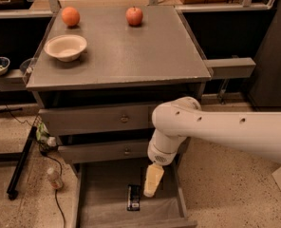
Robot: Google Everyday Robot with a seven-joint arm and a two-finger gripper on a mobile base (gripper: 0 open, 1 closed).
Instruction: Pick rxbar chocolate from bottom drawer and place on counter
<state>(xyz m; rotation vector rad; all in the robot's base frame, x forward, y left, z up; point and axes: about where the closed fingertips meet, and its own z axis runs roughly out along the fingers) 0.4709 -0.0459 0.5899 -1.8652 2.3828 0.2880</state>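
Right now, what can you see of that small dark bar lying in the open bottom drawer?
It is a small flat rectangular bar in a dark, nearly black wrapper, with pale marks too small to read. It lies flat on the pale grey liner of the pulled-out bottom grey drawer, near the middle, long side running front to back. The robot's cream gripper hangs pointing down just beside it in the view; contact cannot be told.
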